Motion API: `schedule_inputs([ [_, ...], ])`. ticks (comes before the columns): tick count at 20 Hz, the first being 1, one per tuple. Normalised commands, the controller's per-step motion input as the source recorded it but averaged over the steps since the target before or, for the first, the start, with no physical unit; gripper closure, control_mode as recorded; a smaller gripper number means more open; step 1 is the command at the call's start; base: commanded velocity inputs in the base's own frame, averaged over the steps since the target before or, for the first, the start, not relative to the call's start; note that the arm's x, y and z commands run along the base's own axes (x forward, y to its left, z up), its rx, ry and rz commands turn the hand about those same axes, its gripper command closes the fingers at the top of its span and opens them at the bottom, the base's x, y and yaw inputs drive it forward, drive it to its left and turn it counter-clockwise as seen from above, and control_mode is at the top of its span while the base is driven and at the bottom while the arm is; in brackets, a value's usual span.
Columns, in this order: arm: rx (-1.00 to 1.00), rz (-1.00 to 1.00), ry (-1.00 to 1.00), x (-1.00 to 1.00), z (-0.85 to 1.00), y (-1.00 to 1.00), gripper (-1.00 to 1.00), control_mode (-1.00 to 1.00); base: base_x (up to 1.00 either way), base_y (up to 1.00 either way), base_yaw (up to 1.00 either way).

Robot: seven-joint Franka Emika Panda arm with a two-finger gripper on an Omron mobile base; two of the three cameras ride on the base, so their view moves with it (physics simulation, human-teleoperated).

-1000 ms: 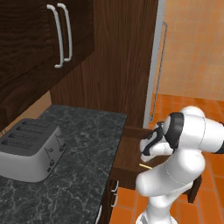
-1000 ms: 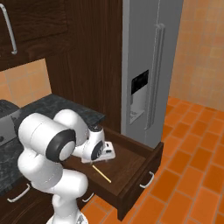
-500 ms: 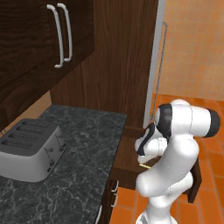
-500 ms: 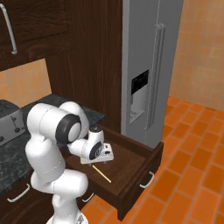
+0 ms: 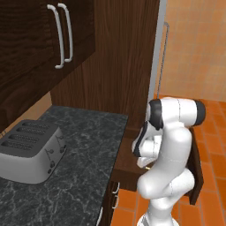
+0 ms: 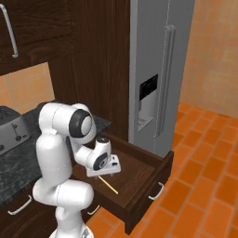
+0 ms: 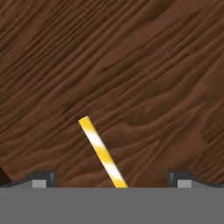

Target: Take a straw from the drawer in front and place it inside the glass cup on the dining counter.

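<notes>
The dark brown drawer [image 6: 139, 173] stands pulled out, its small silver handle [image 6: 156, 191] on the front panel. On its brown floor lies the thin pale yellow straw [image 6: 109, 185], slanting across the wood [image 7: 101, 152] in the hand view. My gripper [image 6: 103, 175] hangs low inside the drawer, pointing down just over the straw's near end. It is open: the two dark fingertips [image 7: 43, 178] stand wide apart with the straw running between them, untouched [image 7: 113, 179]. In the left base view my arm covers most of the drawer [image 5: 127, 155]. The glass cup and dining counter are out of view.
A grey toaster [image 5: 30, 150] sits on the black speckled counter [image 5: 84, 150] left of the drawer. Tall dark cabinets [image 5: 119, 57] rise behind, and a steel fridge [image 6: 158, 74] stands right of the drawer. Orange tile floor [image 6: 204, 186] lies to the right.
My arm's upper links have swung more upright above the drawer. The hand has stayed low over the straw, shifting only slightly. The straw has not moved.
</notes>
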Motion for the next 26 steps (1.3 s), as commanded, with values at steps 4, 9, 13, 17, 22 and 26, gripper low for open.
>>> schedule_inputs([
  [4, 0.01, 0.02, 0.01, 0.00, -0.15, 0.06, -1.00, -1.00, 0.00, 0.00, 0.00],
  [9, 0.01, 0.02, 0.01, 0.04, -0.28, 0.01, -1.00, -1.00, 0.00, 0.00, 0.00],
  [13, 0.00, 0.04, 0.00, 0.30, -0.44, 0.00, -1.00, -1.00, 0.00, 0.00, 0.00],
  [17, 0.00, 0.05, 0.00, 0.29, -0.48, 0.00, -1.00, -1.00, 0.00, 0.00, 0.00],
  [22, 0.00, 0.05, 0.00, 0.03, -0.42, 0.00, 1.00, -1.00, 0.00, 0.00, 0.00],
  [26, 0.00, 0.03, -0.03, 0.00, -0.17, -0.08, 1.00, -1.00, 0.00, 0.00, 0.00],
])
